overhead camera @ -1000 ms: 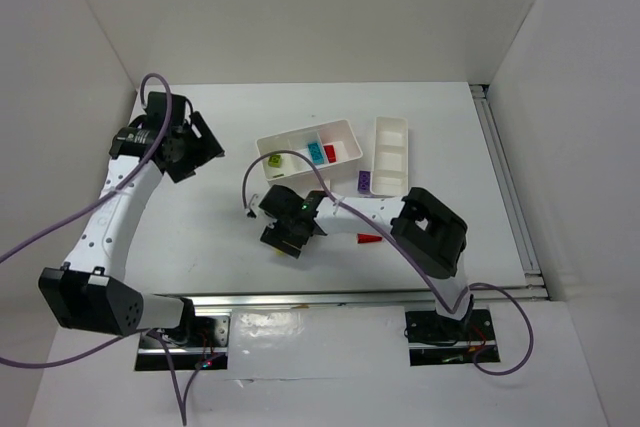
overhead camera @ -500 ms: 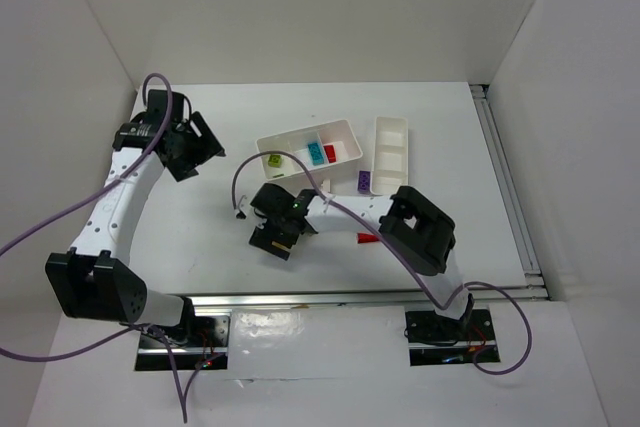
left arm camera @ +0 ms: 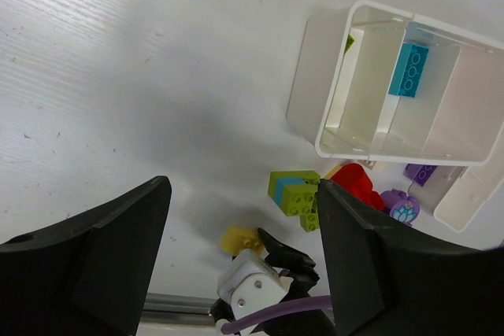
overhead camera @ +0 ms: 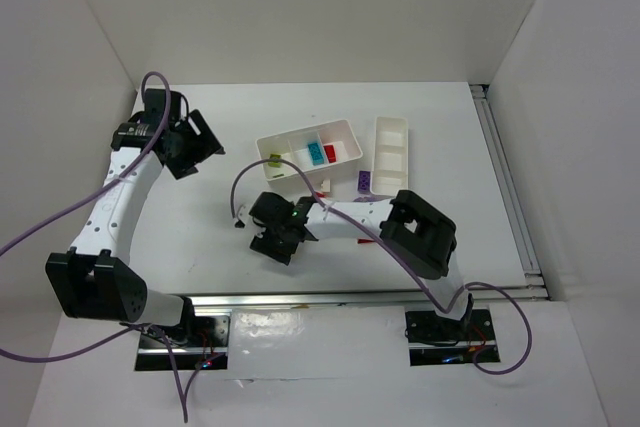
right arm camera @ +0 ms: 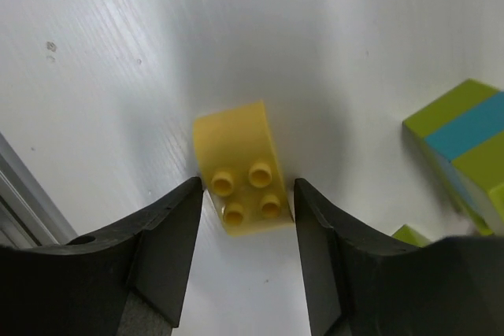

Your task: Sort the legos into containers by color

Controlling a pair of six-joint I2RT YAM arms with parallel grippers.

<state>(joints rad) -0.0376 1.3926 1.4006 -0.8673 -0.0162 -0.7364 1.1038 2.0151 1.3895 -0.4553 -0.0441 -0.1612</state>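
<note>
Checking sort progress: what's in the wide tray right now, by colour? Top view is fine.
In the wide tray, top view:
lime green brick: 1
teal brick: 1
red brick: 1
Total: 3

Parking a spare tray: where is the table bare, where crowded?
Bare: the far strip behind the wide tray and narrow tray; the stretch from narrow tray to side rail. Crowded: in front of the wide tray, where the right claw is closing on a yellow brick beside loose bricks.
</note>
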